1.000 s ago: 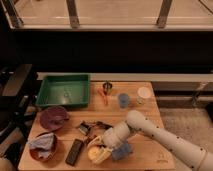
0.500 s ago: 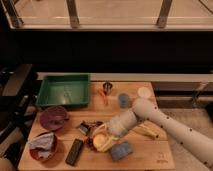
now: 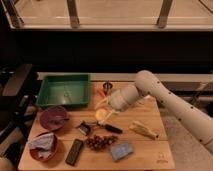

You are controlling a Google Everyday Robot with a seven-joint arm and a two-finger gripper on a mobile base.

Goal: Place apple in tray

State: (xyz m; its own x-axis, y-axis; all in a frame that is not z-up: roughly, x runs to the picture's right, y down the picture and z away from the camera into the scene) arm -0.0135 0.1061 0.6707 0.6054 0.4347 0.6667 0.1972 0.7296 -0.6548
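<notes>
While grapes (image 3: 100, 142), a blue sponge (image 3: 121, 150), a banana (image 3: 144, 131) and a dark-red bowl (image 3: 54, 118) are scattered across the lower frame, the apple (image 3: 102, 115) is seen at centre, clamped in the gripper (image 3: 104, 111), just right of the tray (image 3: 46, 95). The arm is reached in from the right edge, angled down-left.
</notes>
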